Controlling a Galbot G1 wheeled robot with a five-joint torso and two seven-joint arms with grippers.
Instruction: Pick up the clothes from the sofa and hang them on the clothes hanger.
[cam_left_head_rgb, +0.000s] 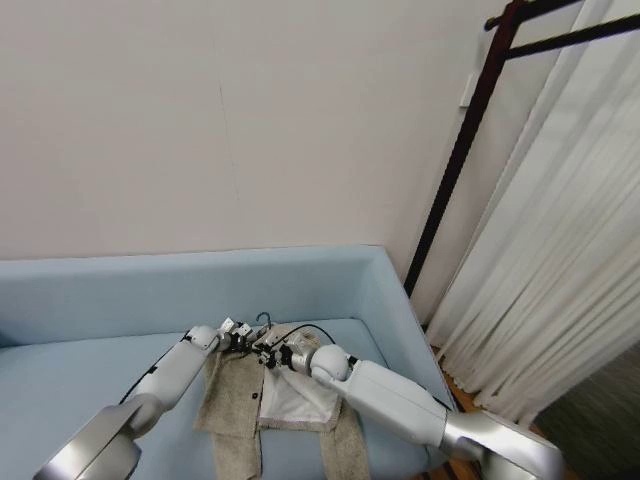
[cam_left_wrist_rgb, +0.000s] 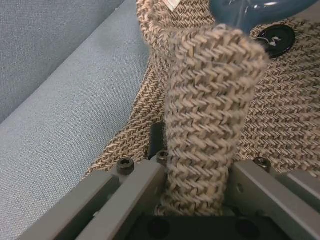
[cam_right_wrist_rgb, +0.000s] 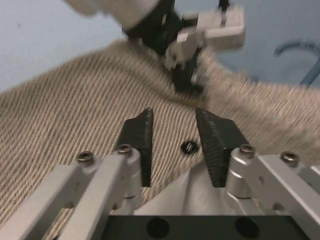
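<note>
Sofa first, from the head camera: a light blue fabric sofa (cam_left_head_rgb: 100, 290) carries the beige knitted garment (cam_left_head_rgb: 226, 402), lying flat on the seat with its white lining showing. Both arms reach to its collar end, left gripper (cam_left_head_rgb: 243, 338) and right gripper (cam_left_head_rgb: 268, 357) close together, beside the hook of a blue plastic hanger (cam_left_head_rgb: 263, 319). A dark metal clothes rail (cam_left_head_rgb: 470, 130) stands off to the right by the white curtains (cam_left_head_rgb: 540, 280).

Left wrist camera: the left gripper (cam_left_wrist_rgb: 195, 172) is clamped tight on a raised fold of the knit, a black button (cam_left_wrist_rgb: 275, 39) just beyond.

Right wrist camera: the right gripper (cam_right_wrist_rgb: 174, 142) hovers over the fabric, black pads (cam_right_wrist_rgb: 140, 140) parted, holding nothing.
</note>
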